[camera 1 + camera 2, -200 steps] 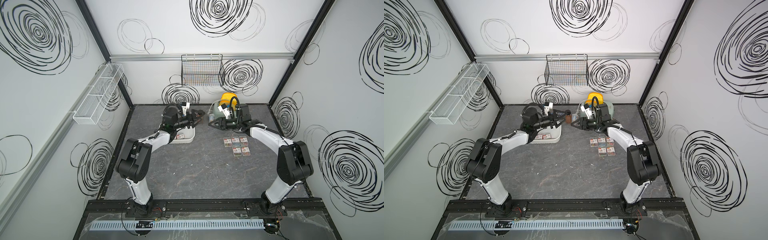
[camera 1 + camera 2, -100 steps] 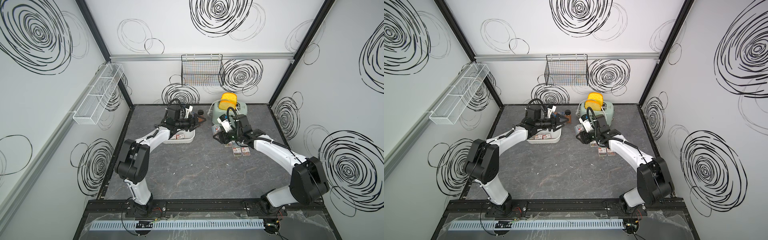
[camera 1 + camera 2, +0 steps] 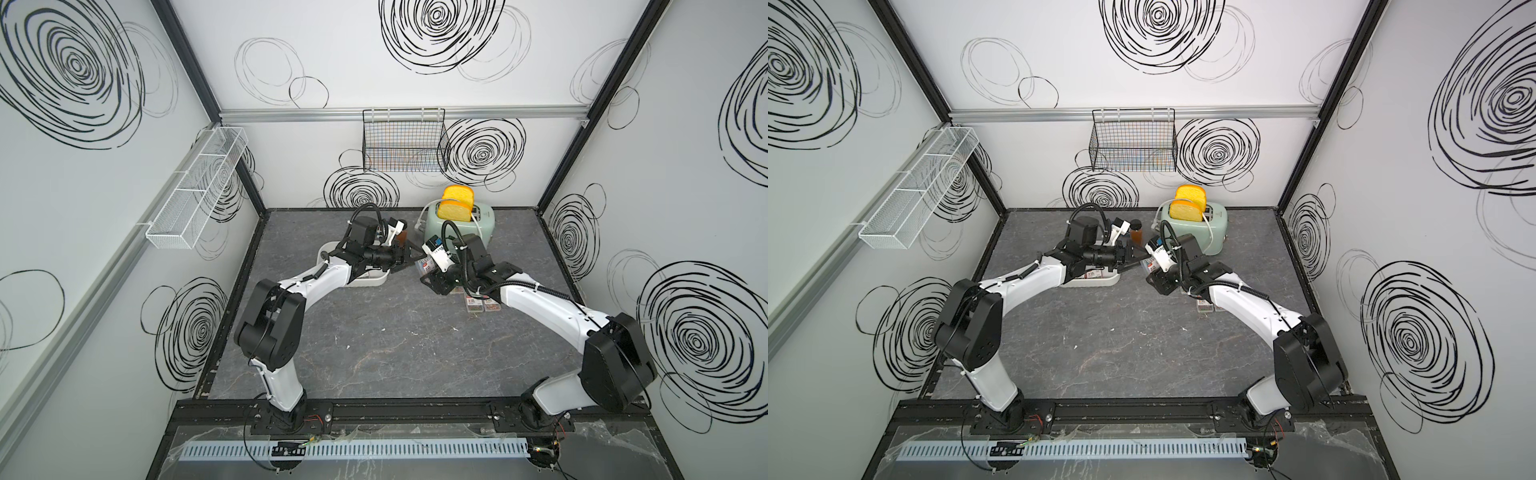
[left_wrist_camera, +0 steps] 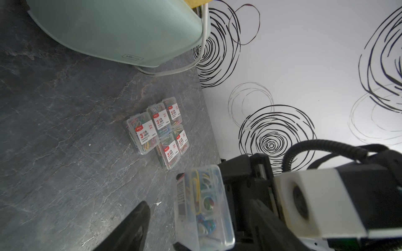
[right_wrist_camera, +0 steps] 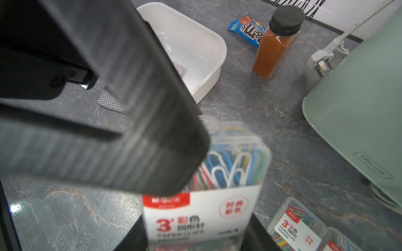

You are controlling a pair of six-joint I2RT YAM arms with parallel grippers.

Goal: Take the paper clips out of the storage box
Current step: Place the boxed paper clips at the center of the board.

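In both top views the two arms meet tip to tip at mid-table. The right gripper (image 3: 430,271) pinches one paper-clip case (image 3: 424,264). The left gripper (image 3: 409,262), just to its left, has its jaws spread. The storage box (image 3: 370,281) sits further left, under the left arm. The set-down cases (image 3: 478,303) lie right and nearer, under the right arm.

Left wrist view: the held case is between the two left fingers (image 4: 134,226) in view. The set-down cases form a tight group on the table beyond.

Right wrist view: the case's long axis points away from the right jaws toward the storage box, label end gripped. A left finger overlaps its far end, and contact cannot be told. The right arm seems better placed to carry it rightward.
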